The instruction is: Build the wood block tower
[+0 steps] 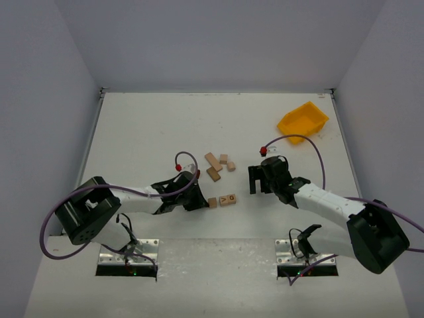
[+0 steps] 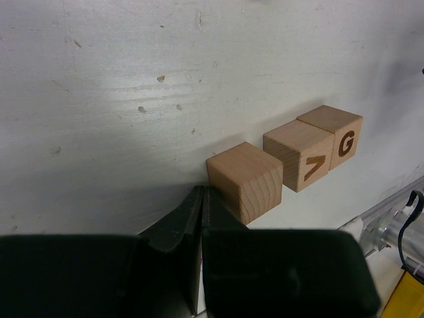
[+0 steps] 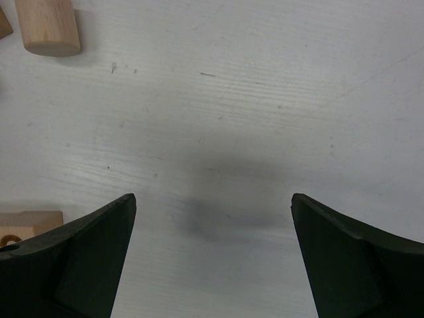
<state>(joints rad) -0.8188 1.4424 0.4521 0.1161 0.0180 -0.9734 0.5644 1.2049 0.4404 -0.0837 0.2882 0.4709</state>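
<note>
- Lying in a short row on the white tabletop [image 1: 146, 132], near the front middle, are three pale wooden cubes: a plain cube [image 2: 245, 180], a cube marked V [image 2: 298, 158] and a cube marked G [image 2: 334, 136]. The two lettered ones touch side to side, and the plain one sits just beside the V.
- Farther back on the tabletop is a loose cluster of an oblong block [image 1: 212, 161], a dark reddish-brown block [image 1: 213, 174], a small pale cube and a small pale cylinder. All of them lie in a single layer.
- The left hand [image 2: 201, 197] is closed, its fingers pressed together with nothing between them. Its tips are low and just beside the plain cube; I cannot tell whether they touch it.
- The right hand [image 3: 212, 202] is spread wide open above bare tabletop, to the right of the lettered cubes. A corner of a pale block shows beside its left finger.
- A yellow bin [image 1: 303, 120] stands near the far right corner, well apart from the cubes. Its open inside shows yellow floor and walls, and every block in view lies on the tabletop outside it.
</note>
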